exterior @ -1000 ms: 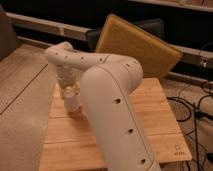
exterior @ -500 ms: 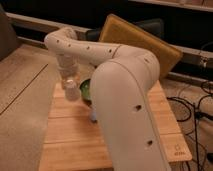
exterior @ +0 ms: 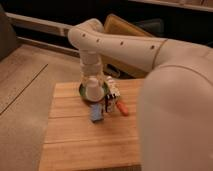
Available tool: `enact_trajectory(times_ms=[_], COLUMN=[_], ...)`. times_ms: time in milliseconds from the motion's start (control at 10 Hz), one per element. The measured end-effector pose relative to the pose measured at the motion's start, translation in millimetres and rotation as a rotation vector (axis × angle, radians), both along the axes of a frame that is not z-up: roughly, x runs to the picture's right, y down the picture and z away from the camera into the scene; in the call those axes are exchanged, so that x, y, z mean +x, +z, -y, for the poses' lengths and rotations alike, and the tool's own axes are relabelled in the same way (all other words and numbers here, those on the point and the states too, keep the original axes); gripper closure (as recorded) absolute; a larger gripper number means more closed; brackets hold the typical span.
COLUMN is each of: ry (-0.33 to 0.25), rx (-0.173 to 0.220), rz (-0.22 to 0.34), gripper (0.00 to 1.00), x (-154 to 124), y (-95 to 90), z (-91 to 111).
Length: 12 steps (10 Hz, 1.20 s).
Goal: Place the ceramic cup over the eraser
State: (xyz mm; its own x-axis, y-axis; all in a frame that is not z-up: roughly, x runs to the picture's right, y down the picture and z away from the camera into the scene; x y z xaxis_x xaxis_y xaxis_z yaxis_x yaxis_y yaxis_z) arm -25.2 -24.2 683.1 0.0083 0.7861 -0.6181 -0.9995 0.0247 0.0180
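Lab-like room: wooden table [exterior: 75, 135], leaning board [exterior: 125, 27]; end effector [exterior: 93, 82] above table.

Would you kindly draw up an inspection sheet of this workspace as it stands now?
Surface: wooden table, plank top.
Job's things: ceramic cup at the green bowl, under the arm's wrist; eraser just right of it, not covered.
Clutter: green bowl behind the cup; blue block in front; orange-red piece right of the eraser.
Grippers: gripper right at the top of the cup, over the bowl.
Cables: nothing seen.
Surroundings: tan board leaning behind the table; grey floor at left.
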Motion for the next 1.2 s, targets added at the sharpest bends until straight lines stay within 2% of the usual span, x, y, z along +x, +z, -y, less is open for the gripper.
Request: enact_trajectory(times_ms=[200, 300, 800, 1000, 1100, 1200], ry=[0.124, 0.140, 0.139, 0.137, 0.151, 0.188], rx=[-0.011, -0.013, -0.008, 0.027, 0.053, 0.081], rz=[-0.141, -0.152, -0.143, -0.126, -0.113, -0.095], gripper=[1.00, 1.00, 1.00, 1.00, 1.00, 1.00], x=[71.6, 77.5, 72.8, 70.3, 71.9, 74.3], y=[-32.5, -36.0, -35.4, -30.0, -26.3, -21.8], z=[-15.6, -18.0, -16.8, -4.7, 4.5, 12.3])
